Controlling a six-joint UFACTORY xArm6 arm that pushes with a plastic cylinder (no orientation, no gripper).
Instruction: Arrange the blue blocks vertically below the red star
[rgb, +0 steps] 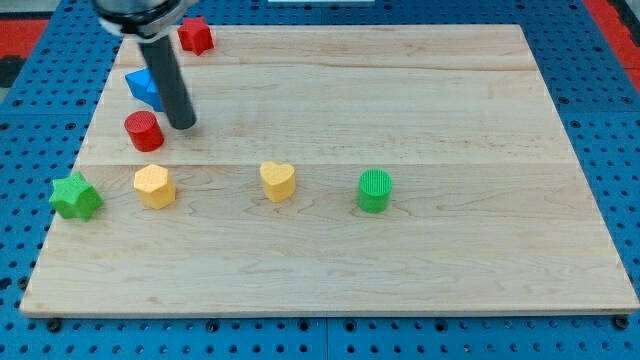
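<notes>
The red star (195, 35) lies at the view's top left of the wooden board (400, 120). One blue block (142, 87) lies below and left of it, partly hidden behind the rod; its shape is unclear. My tip (183, 125) rests on the board just right of and below the blue block, and right of a red cylinder (144, 131). A second blue block shows, touching the first.
A green star (76, 196) sits at the left edge. A yellow hexagon-like block (154, 186), a yellow heart (278, 181) and a green cylinder (374, 191) stand in a row across the middle. Blue pegboard surrounds the board.
</notes>
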